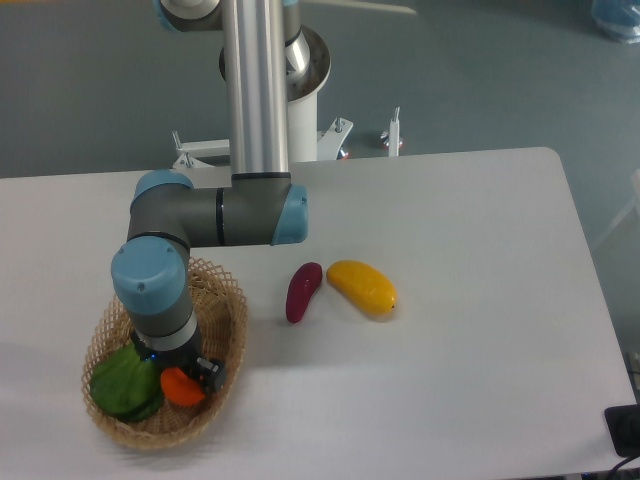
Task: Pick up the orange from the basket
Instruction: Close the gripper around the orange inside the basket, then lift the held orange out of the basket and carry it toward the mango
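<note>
While the arm's wrist hangs low over the basket (232, 330), the orange (180, 386) lies inside it, partly covered by the gripper (182, 372).

From the fixed camera, the basket sits near the table's (480, 260) front left corner, and the orange rests toward its middle, touching a green leafy piece (122, 380) on its left. The gripper's body partly hides the fingers, but they are wide apart; I cannot tell whether they are closed on the fruit. Well apart to the right, a purple piece (303, 291) and a yellow fruit (362, 287) lie side by side on the bare tabletop.
</note>
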### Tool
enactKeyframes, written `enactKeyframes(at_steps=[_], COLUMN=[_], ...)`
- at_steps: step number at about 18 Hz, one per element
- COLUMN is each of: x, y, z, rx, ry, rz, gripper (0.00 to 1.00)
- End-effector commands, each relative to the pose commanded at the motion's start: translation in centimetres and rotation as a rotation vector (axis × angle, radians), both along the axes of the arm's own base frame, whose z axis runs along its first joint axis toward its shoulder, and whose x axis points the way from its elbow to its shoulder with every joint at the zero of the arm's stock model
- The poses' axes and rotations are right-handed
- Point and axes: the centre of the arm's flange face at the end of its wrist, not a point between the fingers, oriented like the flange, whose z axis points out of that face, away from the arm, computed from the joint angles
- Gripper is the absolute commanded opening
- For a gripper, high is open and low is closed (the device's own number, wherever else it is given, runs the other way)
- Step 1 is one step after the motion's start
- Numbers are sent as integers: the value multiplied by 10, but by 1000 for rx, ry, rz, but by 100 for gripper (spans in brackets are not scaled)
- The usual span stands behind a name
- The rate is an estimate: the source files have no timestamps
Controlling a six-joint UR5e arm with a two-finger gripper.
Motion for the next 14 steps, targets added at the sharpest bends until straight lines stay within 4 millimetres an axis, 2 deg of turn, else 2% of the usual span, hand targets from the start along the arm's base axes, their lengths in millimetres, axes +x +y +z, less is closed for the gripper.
enactKeyframes(at_steps=[2,5,8,10,11,14], x=[-1,-2,-11,-16,-27,-68], y=[0,-2,-6,-8,-13,-33], z=[5,30,39,37,36,65], rx=[7,51,68,60,56,93], ry=[0,-7,-11,-3,-2,16], rz=[1,3,19,26,41,100], gripper=[43,43,43,43,44,44])
